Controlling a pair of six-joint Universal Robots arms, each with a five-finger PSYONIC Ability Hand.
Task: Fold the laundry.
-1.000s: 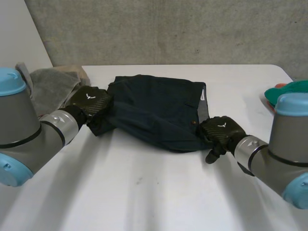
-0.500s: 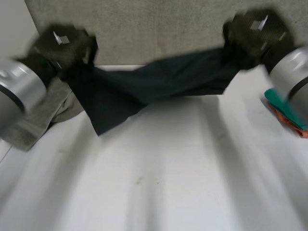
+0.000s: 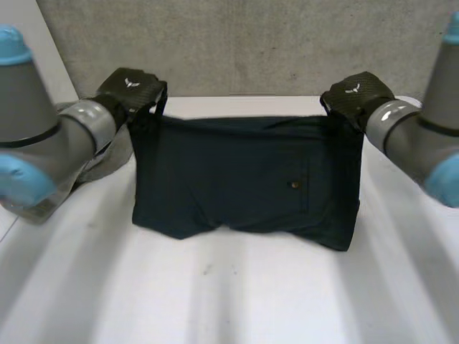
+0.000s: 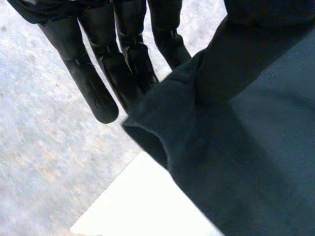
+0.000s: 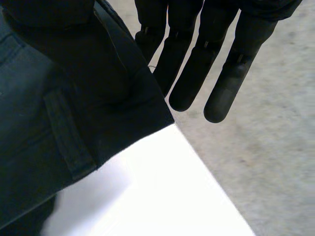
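The left hand [image 3: 133, 89] and right hand [image 3: 356, 93] hold dark shorts [image 3: 244, 179] spread over the counter [image 3: 237, 294], each pinching a top corner between thumb and straight fingers [image 4: 93, 83].

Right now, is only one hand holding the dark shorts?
No, the left hand and the right hand each grip a top corner of the dark shorts.
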